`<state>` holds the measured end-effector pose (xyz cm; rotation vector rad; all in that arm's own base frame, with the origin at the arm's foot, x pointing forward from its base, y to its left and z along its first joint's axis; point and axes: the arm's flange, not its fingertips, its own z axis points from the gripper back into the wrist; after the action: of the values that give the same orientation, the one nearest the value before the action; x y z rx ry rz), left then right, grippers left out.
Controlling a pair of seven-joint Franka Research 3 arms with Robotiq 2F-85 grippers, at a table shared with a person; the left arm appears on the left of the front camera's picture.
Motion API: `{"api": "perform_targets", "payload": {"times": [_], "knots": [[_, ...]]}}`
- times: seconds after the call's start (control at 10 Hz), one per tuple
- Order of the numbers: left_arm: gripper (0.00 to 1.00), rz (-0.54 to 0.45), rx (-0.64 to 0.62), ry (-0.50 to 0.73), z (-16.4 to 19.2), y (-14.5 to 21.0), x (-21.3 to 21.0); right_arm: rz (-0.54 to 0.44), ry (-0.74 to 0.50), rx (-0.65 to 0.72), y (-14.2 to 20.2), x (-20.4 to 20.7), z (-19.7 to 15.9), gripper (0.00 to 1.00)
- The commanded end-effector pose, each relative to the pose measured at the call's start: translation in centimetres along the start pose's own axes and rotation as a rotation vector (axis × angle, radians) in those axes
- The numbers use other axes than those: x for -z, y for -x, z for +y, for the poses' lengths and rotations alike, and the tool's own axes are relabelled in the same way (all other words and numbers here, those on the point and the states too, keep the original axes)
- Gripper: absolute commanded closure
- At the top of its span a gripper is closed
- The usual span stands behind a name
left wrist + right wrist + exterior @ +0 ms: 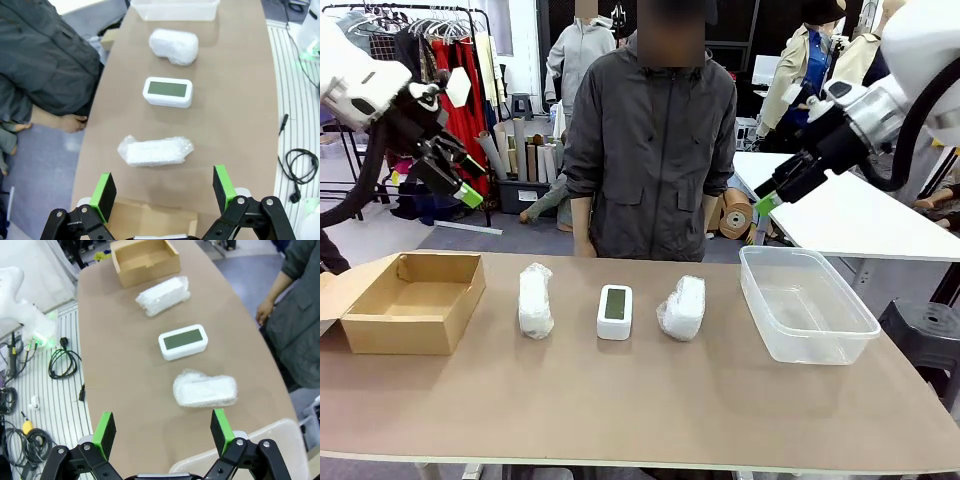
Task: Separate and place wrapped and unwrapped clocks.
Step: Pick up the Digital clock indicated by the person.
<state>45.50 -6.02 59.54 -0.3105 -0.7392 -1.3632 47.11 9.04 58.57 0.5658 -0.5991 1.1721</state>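
Note:
Three clocks lie in a row across the brown table (620,400). A bubble-wrapped white bundle (535,299) lies left of centre, a bare white clock (615,311) with a grey-green screen sits in the middle, and a second wrapped bundle (683,307) lies right of it. In the left wrist view the near bundle (155,151), bare clock (168,91) and far bundle (174,46) line up; in the right wrist view the order is near bundle (205,389), bare clock (183,341), far bundle (163,295). My left gripper (458,180) hangs open high above the table's left end, and my right gripper (772,195) hangs open high at the right. Both hold nothing.
An open cardboard box (412,300) stands at the table's left end and a clear plastic tub (806,303) at the right end. A person in a dark jacket (652,150) stands at the far edge, behind the clocks, hands off the table.

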Motion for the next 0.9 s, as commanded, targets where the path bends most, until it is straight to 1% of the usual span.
{"api": "perform_targets", "payload": {"times": [0.0, 0.2, 0.4, 0.7, 0.8], "knots": [[0.0, -0.058, 0.012, 0.034, 1.0, 0.1, -0.7, -0.042, -0.051, -0.068, -0.5, -1.3, -1.1, 0.0], [0.0, -0.094, -0.065, 0.079, 2.0, 0.2, -1.9, -0.055, -0.069, -0.172, -0.6, -2.3, -1.3, 0.0], [0.0, -0.115, -0.055, 0.093, 2.2, 0.0, -2.5, -0.053, -0.07, -0.203, -0.3, -3.0, -1.5, 0.0], [0.0, -0.111, -0.049, 0.106, 2.2, 0.3, -2.7, -0.045, -0.06, -0.219, -0.1, -3.3, -1.6, 0.0], [0.0, -0.107, -0.034, 0.122, 2.1, 0.4, -2.8, -0.058, -0.065, -0.233, -0.2, -3.5, -1.5, 0.0]]}}
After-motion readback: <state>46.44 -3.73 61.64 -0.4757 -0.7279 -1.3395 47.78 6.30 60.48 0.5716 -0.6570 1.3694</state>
